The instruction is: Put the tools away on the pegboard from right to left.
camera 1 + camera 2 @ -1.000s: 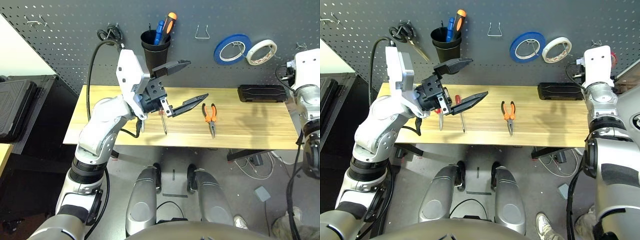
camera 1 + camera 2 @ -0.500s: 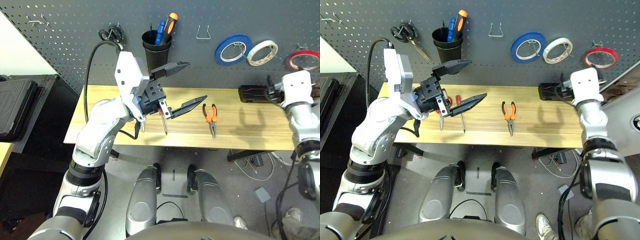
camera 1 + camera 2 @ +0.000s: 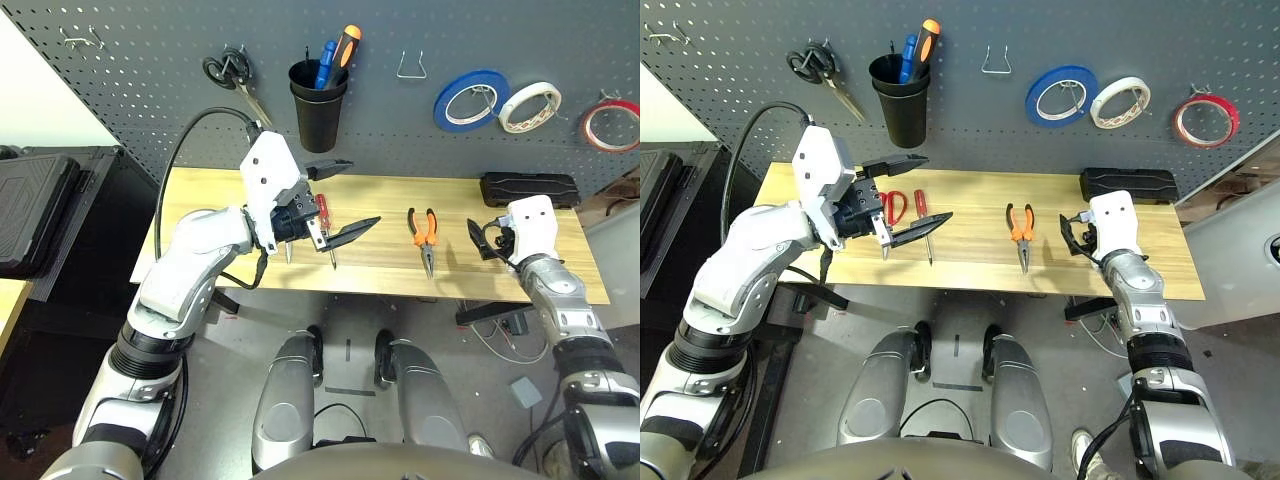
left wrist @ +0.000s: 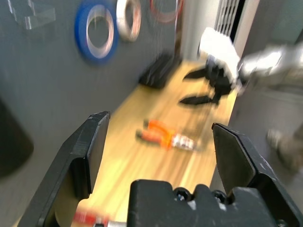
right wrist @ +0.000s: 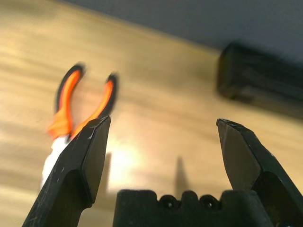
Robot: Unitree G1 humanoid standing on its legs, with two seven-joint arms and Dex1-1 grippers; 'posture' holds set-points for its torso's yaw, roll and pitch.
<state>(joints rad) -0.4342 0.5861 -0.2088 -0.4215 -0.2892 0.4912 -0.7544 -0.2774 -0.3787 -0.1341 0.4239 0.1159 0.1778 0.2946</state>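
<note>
The thin red tape ring (image 3: 612, 125) hangs on the dark grey pegboard (image 3: 130, 90) at its far right. On the wooden table (image 3: 450, 200) lie the orange-and-black pliers (image 3: 422, 232), the red-handled screwdriver (image 3: 325, 225) and, further left, the red-handled scissors (image 3: 892, 207). My left gripper (image 3: 362, 192) hovers open above the screwdriver, holding nothing. My right gripper (image 3: 482, 240) is low over the table just right of the pliers (image 5: 71, 106), open and empty.
Black-handled scissors (image 3: 232, 78), a black cup (image 3: 318, 92) holding two tools, a bare metal hook (image 3: 410, 66), a blue tape roll (image 3: 470, 98) and a white one (image 3: 528, 105) are on the pegboard. A black case (image 3: 528, 188) lies at the table's back right.
My right arm has come down from the pegboard's far right to the table beside the pliers, leaving the red tape ring hanging there. My left gripper has sunk slightly.
</note>
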